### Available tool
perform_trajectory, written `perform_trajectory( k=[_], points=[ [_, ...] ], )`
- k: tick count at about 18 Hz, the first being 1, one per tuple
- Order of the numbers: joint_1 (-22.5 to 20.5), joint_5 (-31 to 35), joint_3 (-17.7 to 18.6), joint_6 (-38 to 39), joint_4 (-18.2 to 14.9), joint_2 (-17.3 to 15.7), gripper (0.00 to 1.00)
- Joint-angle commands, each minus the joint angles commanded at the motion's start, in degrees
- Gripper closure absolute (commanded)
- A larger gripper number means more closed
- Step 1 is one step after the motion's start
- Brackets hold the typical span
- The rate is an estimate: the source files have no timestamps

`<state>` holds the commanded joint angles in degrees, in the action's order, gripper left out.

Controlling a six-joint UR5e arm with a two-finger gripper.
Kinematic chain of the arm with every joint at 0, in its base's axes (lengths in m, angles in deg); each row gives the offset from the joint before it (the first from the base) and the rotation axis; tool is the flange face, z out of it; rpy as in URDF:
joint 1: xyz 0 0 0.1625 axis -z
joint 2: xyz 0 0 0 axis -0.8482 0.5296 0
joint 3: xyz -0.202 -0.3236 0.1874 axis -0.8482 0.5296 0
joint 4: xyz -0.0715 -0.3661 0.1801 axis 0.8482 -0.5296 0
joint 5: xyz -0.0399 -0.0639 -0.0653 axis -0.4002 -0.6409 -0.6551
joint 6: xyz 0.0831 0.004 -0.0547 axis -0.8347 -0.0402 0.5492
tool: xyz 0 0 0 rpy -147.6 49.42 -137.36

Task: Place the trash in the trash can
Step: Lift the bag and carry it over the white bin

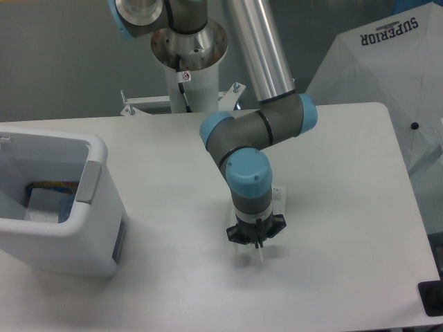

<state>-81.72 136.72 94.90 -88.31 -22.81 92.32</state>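
The trash I can see on the table is a flat clear plastic bag with a white label, lying right of centre and mostly hidden under the arm. My gripper points straight down onto the bag's near edge, its fingers drawn together on the plastic. The trash can, a white boxy bin with a grey handle strip, stands at the left edge, well apart from the gripper. Something pale and bluish lies inside it; I cannot tell what it is.
The arm's base column rises behind the table's far edge. A white cover printed SUPERIOR stands off the table's right rear corner. A dark object sits at the lower right corner.
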Motion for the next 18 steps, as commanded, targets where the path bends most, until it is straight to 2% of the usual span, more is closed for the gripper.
perform_trajectory(
  k=[2, 4, 6, 9, 11, 13, 18],
  points=[
    [-0.2, -0.9, -0.9, 0.4, 0.1, -0.9, 1.00],
    [-0.5, -4.5, -2.3, 0.6, 0.2, -2.9, 1.00],
    [-1.7, -10.2, -4.0, 0.6, 0.2, -5.3, 1.00],
    [-2.1, -21.4, -8.2, 1.1, 0.3, -6.9, 1.00],
    [-2.1, -26.7, -10.5, 6.7, 0.4, -9.8, 1.00],
    [-2.1, -28.6, -12.4, 11.2, 0.4, -12.7, 1.00],
    [-1.1, -31.5, -13.9, 20.8, 0.4, -19.9, 1.00]
  ],
)
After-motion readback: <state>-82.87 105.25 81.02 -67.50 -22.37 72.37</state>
